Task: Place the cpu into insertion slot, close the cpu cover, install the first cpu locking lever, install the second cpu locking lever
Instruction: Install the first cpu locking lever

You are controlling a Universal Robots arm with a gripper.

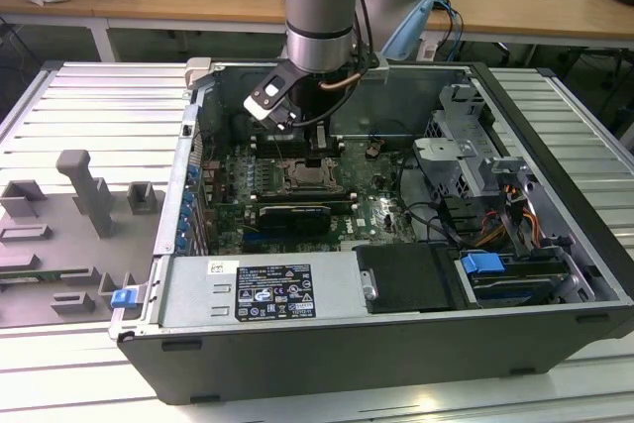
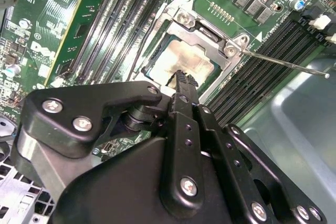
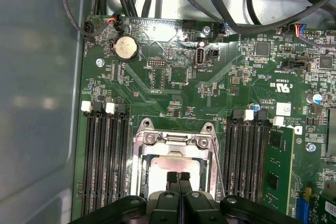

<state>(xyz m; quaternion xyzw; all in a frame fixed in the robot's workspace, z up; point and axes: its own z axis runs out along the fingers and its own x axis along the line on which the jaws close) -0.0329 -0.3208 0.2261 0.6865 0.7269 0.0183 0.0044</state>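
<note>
Arm reaches down into open computer case. Gripper sits right over slot on green board. Fingers pressed together, nothing between them.

Cpu lies flat in slot, pale top up, framed by cover, which appears lowered around it. In both wrist views fingertips sit over cpu's near edge; contact cannot be confirmed.

Thin lever rod sticks out from socket corner across memory slots, not latched down.
</note>
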